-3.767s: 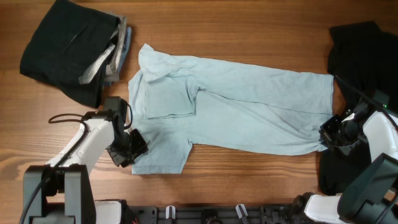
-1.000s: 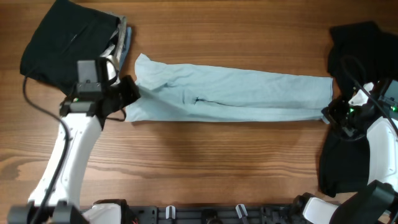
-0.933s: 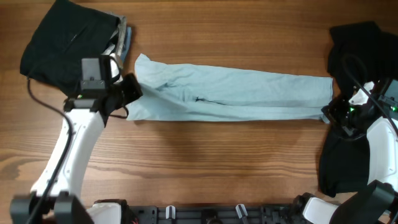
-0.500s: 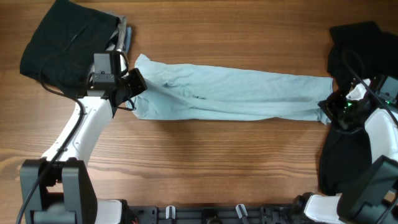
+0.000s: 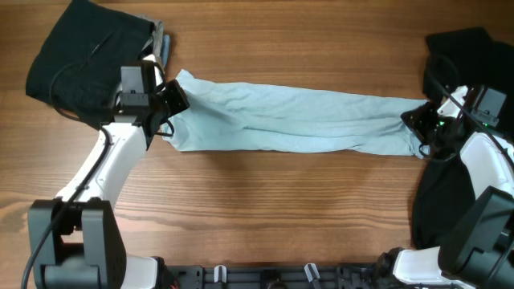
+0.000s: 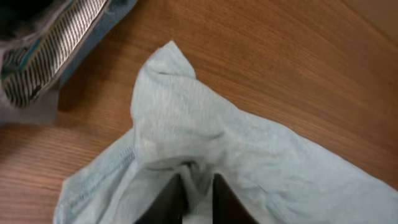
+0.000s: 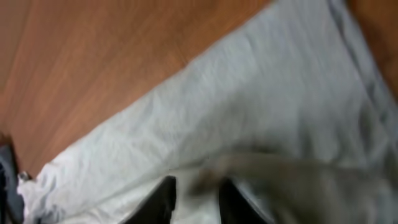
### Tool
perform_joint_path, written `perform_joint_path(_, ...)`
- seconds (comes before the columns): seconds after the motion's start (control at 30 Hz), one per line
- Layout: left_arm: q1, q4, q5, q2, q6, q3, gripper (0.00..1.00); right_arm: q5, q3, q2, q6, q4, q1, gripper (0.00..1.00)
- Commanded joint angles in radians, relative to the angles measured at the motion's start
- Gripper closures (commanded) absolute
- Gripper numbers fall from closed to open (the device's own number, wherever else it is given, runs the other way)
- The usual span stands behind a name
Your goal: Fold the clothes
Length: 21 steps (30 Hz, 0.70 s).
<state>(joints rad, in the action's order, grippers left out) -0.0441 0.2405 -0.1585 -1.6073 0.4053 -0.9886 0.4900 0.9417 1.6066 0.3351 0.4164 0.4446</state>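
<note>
The light blue shirt (image 5: 297, 120) lies across the middle of the table (image 5: 265, 217) as one long narrow band, running left to right. At its left end the left gripper (image 5: 173, 99) has its jaws opening above the cloth; the wrist view shows fabric beyond the gap between the two dark fingers (image 6: 169, 200). At the right end the right gripper (image 5: 411, 128) seems to be opening above the cloth too, though its wrist view is blurred and I judge that only from the gap between the fingers (image 7: 163, 200).

To do this fold well, I'd say both ends should travel together, with the band taut and level, so the long edge lands straight. The dark folded pile (image 5: 88, 56) sits just beside the left end and the black garment (image 5: 458, 56) beside the right, so neither should be snagged.
</note>
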Motion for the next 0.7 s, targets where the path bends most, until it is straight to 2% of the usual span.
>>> perform_joint_path(0.0,-0.004,0.006,0.015,-0.014,-0.011,-0.012,0.43,-0.023,0.014,0.019,-0.013,-0.018,0.009,0.37)
perform_joint_path(0.03,-0.002,0.027,0.014,-0.014,-0.016,-0.012,0.37,-0.031,0.014,0.019,-0.019,-0.005,0.017,0.33)
perform_joint_path(0.13,0.004,0.11,0.014,-0.014,-0.056,-0.012,0.32,-0.081,0.014,0.019,-0.018,0.069,0.048,0.29)
perform_joint_path(0.27,0.005,0.277,0.027,-0.015,-0.112,-0.012,0.32,-0.129,0.014,0.019,-0.018,0.208,0.072,0.27)
perform_joint_path(0.33,0.005,0.332,0.081,-0.022,-0.112,-0.01,0.33,-0.131,0.014,0.019,-0.02,0.255,0.072,0.26)
perform_joint_path(0.4,0.005,0.352,0.131,-0.044,-0.114,0.008,0.31,-0.131,0.014,0.019,-0.021,0.298,0.071,0.26)
perform_joint_path(0.53,0.005,0.326,0.123,-0.137,-0.114,0.024,0.26,-0.132,0.014,0.019,-0.047,0.318,0.071,0.25)
perform_joint_path(0.57,0.005,0.315,0.113,-0.158,-0.114,0.024,0.27,-0.131,0.014,0.019,-0.047,0.32,0.071,0.25)
perform_joint_path(0.6,0.005,0.304,0.092,-0.18,-0.114,0.024,0.36,-0.131,0.014,0.019,-0.048,0.323,0.071,0.25)
perform_joint_path(0.63,0.005,0.302,0.08,-0.195,-0.114,0.024,0.52,-0.131,0.014,0.019,-0.048,0.325,0.071,0.25)
perform_joint_path(0.67,0.005,0.306,0.081,-0.206,-0.114,0.024,0.78,-0.13,0.014,0.019,-0.047,0.325,0.071,0.25)
